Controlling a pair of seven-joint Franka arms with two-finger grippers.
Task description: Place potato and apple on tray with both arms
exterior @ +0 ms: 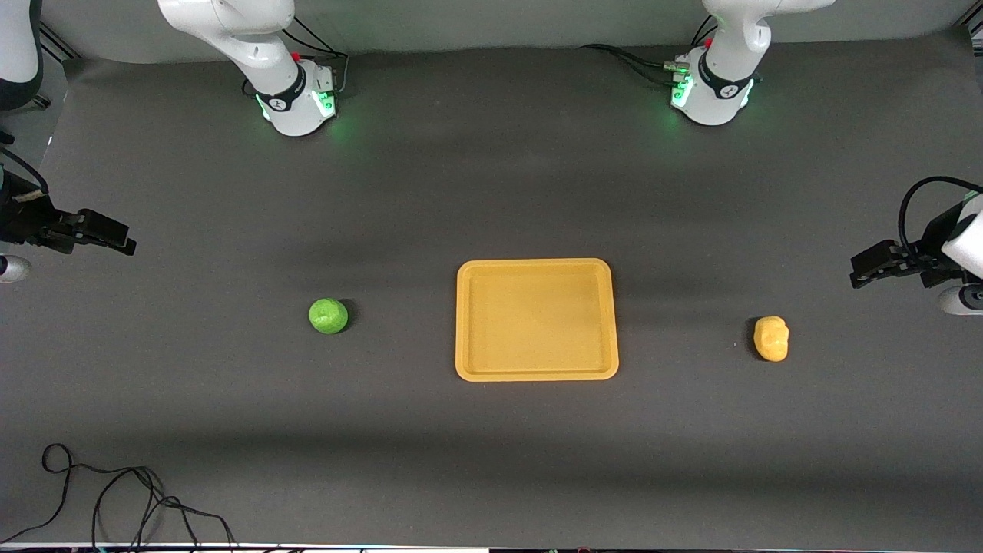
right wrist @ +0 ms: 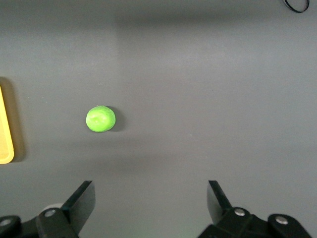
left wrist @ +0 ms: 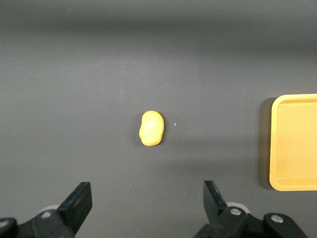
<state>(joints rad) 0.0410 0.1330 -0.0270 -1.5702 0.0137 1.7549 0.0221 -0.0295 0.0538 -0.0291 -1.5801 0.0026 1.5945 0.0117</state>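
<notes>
The green apple [exterior: 328,316] lies on the dark table beside the orange-yellow tray [exterior: 536,263], toward the right arm's end. The yellow potato [exterior: 771,338] lies beside the tray toward the left arm's end. The tray holds nothing. My right gripper [exterior: 127,238] is open and empty, up over the table's edge at the right arm's end, apart from the apple [right wrist: 101,119]. My left gripper [exterior: 862,269] is open and empty, over the table's edge at the left arm's end, apart from the potato [left wrist: 151,128]. Both wrist views show the jaws wide apart and part of the tray [left wrist: 297,144] [right wrist: 5,144].
A loose black cable [exterior: 115,491] lies near the table's front edge at the right arm's end; a loop of it shows in the right wrist view [right wrist: 297,5]. The arm bases [exterior: 296,100] [exterior: 710,92] stand along the table's edge farthest from the front camera.
</notes>
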